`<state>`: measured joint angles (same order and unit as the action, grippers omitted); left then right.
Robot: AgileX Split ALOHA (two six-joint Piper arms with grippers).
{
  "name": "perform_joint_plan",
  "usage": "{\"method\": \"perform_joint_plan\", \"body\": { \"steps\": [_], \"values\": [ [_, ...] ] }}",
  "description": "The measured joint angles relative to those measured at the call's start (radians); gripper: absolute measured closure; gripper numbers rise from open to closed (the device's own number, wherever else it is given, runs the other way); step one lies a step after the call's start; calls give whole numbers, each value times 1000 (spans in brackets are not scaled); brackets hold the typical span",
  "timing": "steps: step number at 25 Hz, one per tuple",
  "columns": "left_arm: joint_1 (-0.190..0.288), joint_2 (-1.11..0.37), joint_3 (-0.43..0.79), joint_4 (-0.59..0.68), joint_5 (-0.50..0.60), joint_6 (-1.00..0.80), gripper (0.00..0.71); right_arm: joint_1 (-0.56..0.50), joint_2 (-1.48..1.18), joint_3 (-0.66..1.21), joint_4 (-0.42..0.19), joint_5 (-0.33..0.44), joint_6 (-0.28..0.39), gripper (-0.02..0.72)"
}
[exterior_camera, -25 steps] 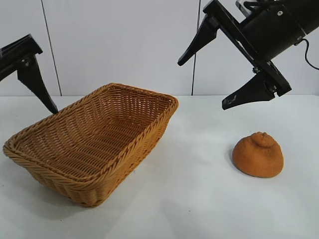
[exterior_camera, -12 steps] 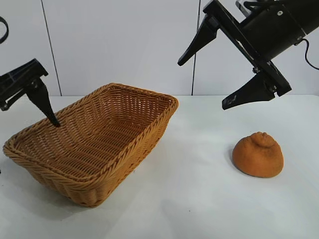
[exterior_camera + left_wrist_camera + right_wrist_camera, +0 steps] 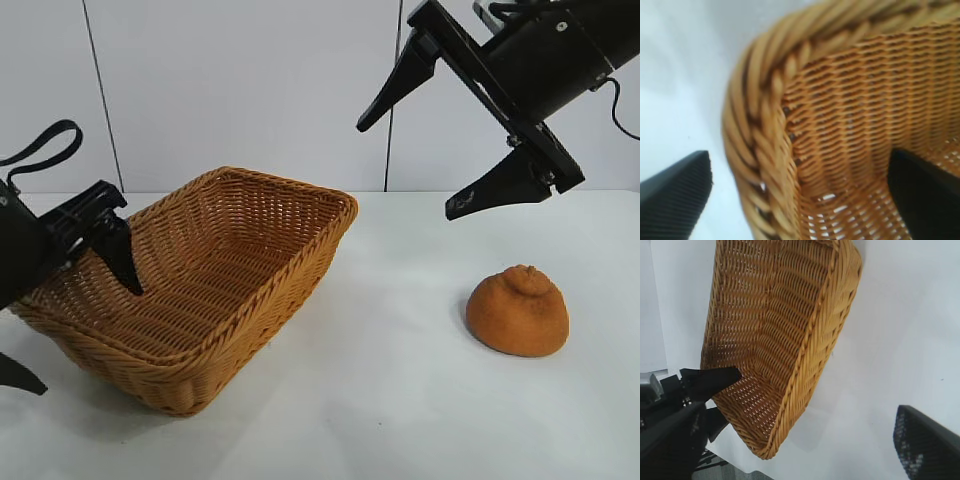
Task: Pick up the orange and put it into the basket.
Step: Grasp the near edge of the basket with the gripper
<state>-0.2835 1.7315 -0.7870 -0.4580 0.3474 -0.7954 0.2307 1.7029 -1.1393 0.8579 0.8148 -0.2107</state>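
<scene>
The orange, a lumpy dull orange-brown dome with a puckered knob, sits alone on the white table at the right. The tan wicker basket stands at the left with nothing inside. My left gripper is open and low at the basket's left end, one finger inside the basket and the other outside. In the left wrist view the braided rim lies between the wide-open left gripper. My right gripper hangs open high above the table, up and left of the orange. The right wrist view shows the basket but not the orange.
The white table stretches between basket and orange. A pale panelled wall stands behind. In the right wrist view the table's edge shows beyond the basket's end, near the left arm.
My left gripper has come down and in from the upper left, and now straddles the basket's left-end rim. The right arm, the basket and the orange have not moved.
</scene>
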Motion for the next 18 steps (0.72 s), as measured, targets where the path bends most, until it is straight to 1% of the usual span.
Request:
{"method": "perform_joint_plan", "body": {
  "steps": [4, 5, 6, 7, 9, 11, 14, 15, 16, 18],
  "values": [
    [0, 40, 0, 0, -9, -3, 37, 0, 0, 0, 0, 0, 0, 10],
    [0, 43, 0, 1, -9, -3, 45, 0, 0, 0, 0, 0, 0, 10],
    [0, 44, 0, 1, -12, -3, 67, 0, 0, 0, 0, 0, 0, 10],
    [0, 44, 0, 0, -18, -3, 106, 0, 0, 0, 0, 0, 0, 10],
    [0, 44, 0, 0, -26, -3, 214, 0, 0, 0, 0, 0, 0, 10],
    [0, 44, 0, -1, -27, -3, 357, 0, 0, 0, 0, 0, 0, 10],
    [0, 44, 1, -1, -28, -10, 534, 0, 0, 0, 0, 0, 0, 10],
    [0, 44, 1, -6, -28, -20, 583, 0, 0, 0, 0, 0, 0, 10],
    [0, 44, 1, -16, -36, -31, 613, 0, 0, 0, 0, 0, 0, 10],
    [0, 44, 1, -16, -33, -25, 618, 0, 0, 0, 0, 0, 0, 10]
  ]
}}
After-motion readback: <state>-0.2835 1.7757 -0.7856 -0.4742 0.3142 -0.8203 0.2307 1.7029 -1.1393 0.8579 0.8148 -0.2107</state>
